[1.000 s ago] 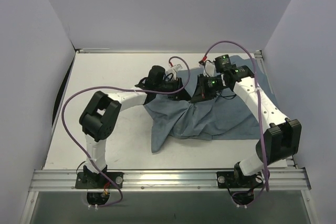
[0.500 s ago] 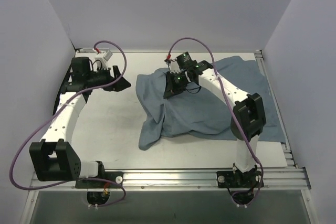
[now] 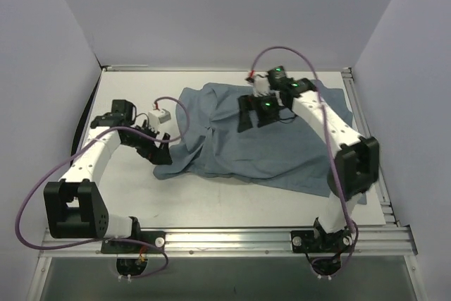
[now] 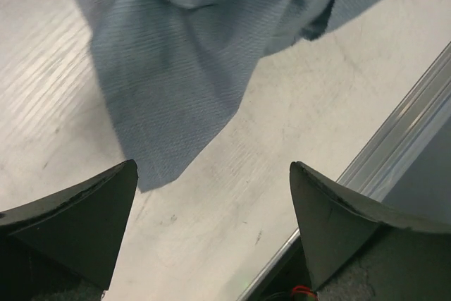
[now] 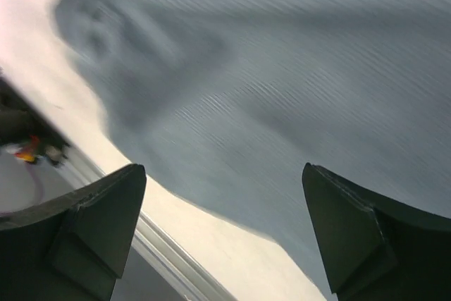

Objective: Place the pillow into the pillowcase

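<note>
The grey-blue pillowcase (image 3: 268, 146) lies limp and spread out over the middle and right of the table. No pillow shows in any view. My left gripper (image 3: 159, 154) is low at the cloth's near-left corner, open; in the left wrist view bare table lies between its fingers (image 4: 211, 165), with a pillowcase corner (image 4: 176, 68) just beyond them. My right gripper (image 3: 249, 119) hangs open over the far middle of the cloth. In the right wrist view the blurred pillowcase (image 5: 296, 68) lies under the right gripper (image 5: 222, 167), and nothing is held.
The white table (image 3: 134, 195) has a metal rail (image 3: 225, 234) along its near edge, seen also as the rail (image 4: 409, 125) in the left wrist view. White walls close in the left, back and right sides. Purple cables loop off both arms.
The right gripper has let go of the pillowcase and is over nearly the same spot. The cloth has dropped and spread flatter, further to the left. The left gripper came nearer, down to the cloth's left corner, opening wider.
</note>
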Motion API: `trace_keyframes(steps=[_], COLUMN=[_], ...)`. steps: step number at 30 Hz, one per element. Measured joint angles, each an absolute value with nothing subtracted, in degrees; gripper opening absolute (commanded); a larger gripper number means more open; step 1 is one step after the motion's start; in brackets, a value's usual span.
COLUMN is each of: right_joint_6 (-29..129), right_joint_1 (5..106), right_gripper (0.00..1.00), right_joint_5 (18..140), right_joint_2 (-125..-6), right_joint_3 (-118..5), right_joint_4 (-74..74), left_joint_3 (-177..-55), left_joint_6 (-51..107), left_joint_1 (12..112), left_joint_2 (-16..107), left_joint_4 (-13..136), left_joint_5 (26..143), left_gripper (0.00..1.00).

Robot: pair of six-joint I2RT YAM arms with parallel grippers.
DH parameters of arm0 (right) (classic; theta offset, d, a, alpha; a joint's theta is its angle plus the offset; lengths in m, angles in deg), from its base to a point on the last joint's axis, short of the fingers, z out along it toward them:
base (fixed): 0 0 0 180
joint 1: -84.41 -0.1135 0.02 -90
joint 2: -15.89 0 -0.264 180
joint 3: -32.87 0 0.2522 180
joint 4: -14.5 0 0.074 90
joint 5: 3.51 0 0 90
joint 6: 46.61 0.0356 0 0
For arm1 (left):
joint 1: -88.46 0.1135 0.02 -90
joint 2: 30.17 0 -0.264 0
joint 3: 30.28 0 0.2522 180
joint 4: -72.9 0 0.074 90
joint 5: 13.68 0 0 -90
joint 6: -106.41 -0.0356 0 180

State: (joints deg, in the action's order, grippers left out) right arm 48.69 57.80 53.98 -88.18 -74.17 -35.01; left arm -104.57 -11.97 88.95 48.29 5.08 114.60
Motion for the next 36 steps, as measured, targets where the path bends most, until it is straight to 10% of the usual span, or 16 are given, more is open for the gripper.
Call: trace_keyframes(steps=[9, 19, 22, 25, 26, 28, 36], right_joint_6=[19.1, -2.3, -3.4, -3.2, -3.1, -2.0, 5.3], right_joint_1=[86.4, 104.3, 104.4, 105.6, 106.4, 108.0, 109.4], right_gripper=[1.0, 0.98, 0.8, 0.37, 0.01, 0.0, 0.0], right_joint_5=[72.4, 82.8, 85.3, 87.5, 88.2, 89.8, 78.9], right_joint_2=[-52.1, -57.4, -63.5, -70.1, -71.9, -74.3, -72.6], right_joint_3=[-42.8, -18.7, -17.6, -21.2, -22.6, -25.2, -40.1], right_joint_4=[-48.3, -39.4, -32.9, -33.9, -34.0, -33.2, -35.2], left_joint_3=[-97.7, -96.0, -96.4, -97.4, -97.5, -98.0, -107.0], left_joint_6=[-20.6, -26.8, -27.9, -28.3, -28.6, -28.4, -22.5], left_joint_1=[72.0, 72.2, 72.9, 74.5, 75.1, 76.7, 86.3], left_joint_2=[54.1, 60.5, 61.1, 62.4, 62.8, 63.5, 62.5], left_joint_4=[10.5, 17.0, 17.4, 18.3, 18.8, 19.4, 15.0], left_joint_5=[103.4, 94.2, 94.2, 94.4, 94.6, 95.1, 105.9], left_gripper=[0.97, 0.9, 0.71, 0.28, 0.19, 0.0, 0.0])
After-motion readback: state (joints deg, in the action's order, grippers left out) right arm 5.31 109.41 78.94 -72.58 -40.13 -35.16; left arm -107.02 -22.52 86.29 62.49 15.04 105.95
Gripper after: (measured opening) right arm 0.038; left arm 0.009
